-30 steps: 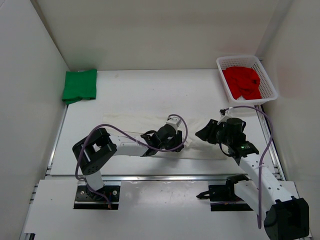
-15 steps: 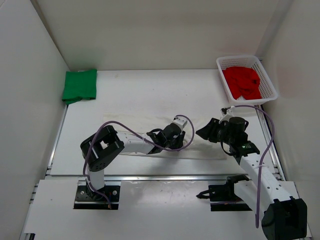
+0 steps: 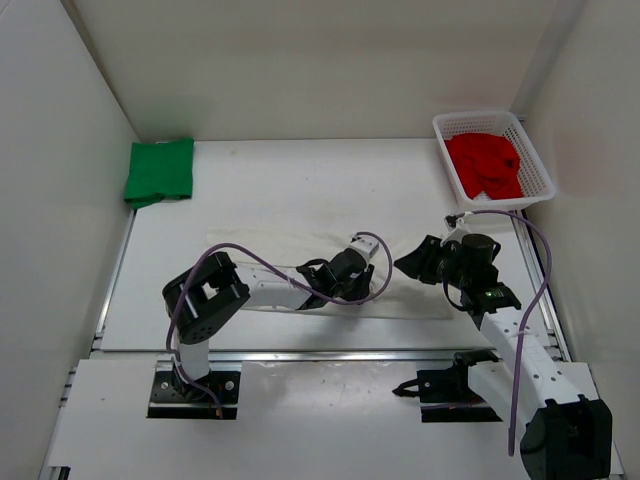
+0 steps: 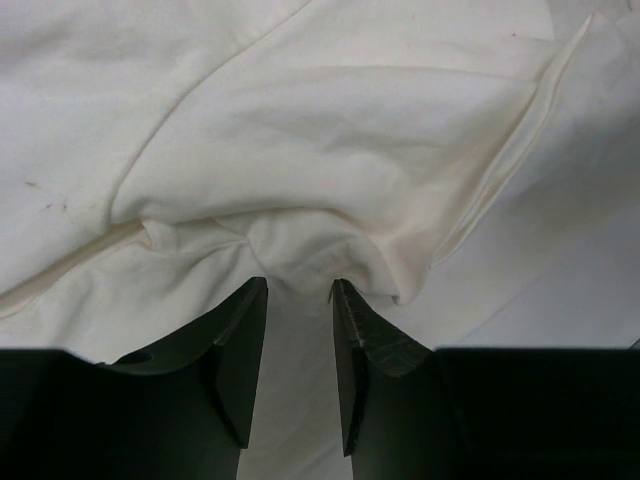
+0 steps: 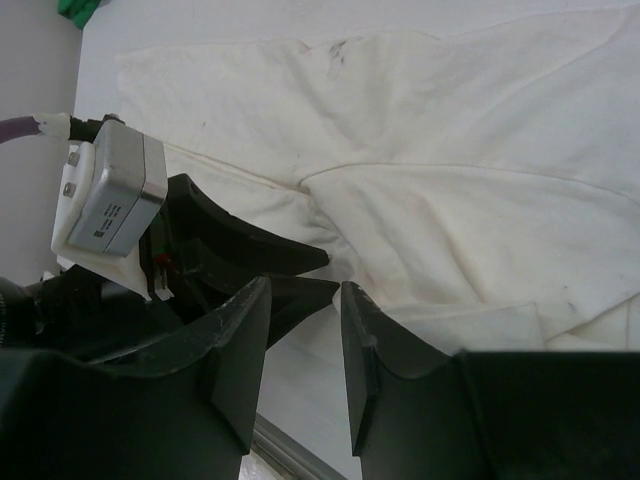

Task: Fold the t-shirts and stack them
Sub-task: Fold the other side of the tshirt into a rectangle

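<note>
The off-white t-shirt (image 3: 270, 248) lies spread across the middle of the table, wrinkled. My left gripper (image 3: 372, 283) rests low on its right part. In the left wrist view the left gripper (image 4: 295, 285) has its jaws apart, and a pucker of the cloth (image 4: 300, 200) bunches right at the tips. My right gripper (image 3: 405, 265) faces it from the right, open (image 5: 305, 290), with bare table between its jaws and the shirt's edge (image 5: 450, 230) just beyond. The left fingers (image 5: 280, 255) show close ahead. A folded green t-shirt (image 3: 158, 170) lies far left. The red t-shirt (image 3: 485, 165) sits crumpled in the basket.
The white mesh basket (image 3: 530, 150) stands at the far right corner, by the right wall. White walls close in the table on the left, back and right. A metal rail (image 3: 330, 352) runs along the near edge. Purple cables loop over both arms.
My left arm has dipped slightly lower over the off-white shirt. The right arm has barely moved.
</note>
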Available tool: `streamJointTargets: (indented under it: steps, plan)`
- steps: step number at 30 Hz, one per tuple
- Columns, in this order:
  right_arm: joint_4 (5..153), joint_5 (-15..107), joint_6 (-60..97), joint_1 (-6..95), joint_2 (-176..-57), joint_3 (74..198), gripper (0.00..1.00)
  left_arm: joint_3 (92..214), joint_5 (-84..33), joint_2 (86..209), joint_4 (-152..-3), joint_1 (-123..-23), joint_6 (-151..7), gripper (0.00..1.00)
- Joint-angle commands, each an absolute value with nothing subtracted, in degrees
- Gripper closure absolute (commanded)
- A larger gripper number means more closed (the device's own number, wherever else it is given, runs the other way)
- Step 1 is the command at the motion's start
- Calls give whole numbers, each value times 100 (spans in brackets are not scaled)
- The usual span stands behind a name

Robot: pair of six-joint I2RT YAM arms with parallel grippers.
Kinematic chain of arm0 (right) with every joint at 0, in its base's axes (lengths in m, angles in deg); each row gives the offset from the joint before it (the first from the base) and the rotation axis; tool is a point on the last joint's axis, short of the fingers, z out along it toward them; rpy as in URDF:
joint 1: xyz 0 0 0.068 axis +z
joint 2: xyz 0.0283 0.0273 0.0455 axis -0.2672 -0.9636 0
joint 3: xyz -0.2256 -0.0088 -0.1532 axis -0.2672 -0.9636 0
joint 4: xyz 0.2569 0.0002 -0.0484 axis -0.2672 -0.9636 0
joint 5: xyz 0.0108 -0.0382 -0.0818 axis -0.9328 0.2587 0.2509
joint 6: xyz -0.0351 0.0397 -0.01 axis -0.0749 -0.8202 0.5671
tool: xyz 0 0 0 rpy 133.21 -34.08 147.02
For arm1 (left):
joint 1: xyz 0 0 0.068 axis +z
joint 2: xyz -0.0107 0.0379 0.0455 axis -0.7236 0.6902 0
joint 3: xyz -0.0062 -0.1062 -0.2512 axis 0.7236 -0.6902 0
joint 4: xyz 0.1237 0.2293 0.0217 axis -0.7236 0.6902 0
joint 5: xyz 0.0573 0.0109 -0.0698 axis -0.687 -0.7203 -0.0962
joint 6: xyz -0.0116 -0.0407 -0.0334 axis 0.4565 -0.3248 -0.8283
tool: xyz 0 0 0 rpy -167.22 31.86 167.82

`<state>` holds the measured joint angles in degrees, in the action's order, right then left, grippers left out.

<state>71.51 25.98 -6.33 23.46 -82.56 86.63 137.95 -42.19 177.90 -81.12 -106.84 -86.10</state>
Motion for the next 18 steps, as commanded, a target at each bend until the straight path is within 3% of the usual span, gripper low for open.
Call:
streamJointTargets:
  steps: [1, 9, 14, 18]
  plan:
    - [7451, 2514, -624, 2420, -8197, 8605, 67, 13920, -4132, 17801, -8127, -10691, -8723, 58]
    - [7425, 2557, -642, 2516, -8205, 8623, 68, 14034, -3957, 17932, -8119, -10673, -8908, 76]
    - [7329, 2583, -536, 2464, -8074, 8676, 68, 13956, -4018, 17775, -8013, -10629, -8900, 92]
    - [7014, 2925, -431, 2420, -8161, 8719, 69, 13964, -4054, 17389, -7838, -10639, -8952, 94]
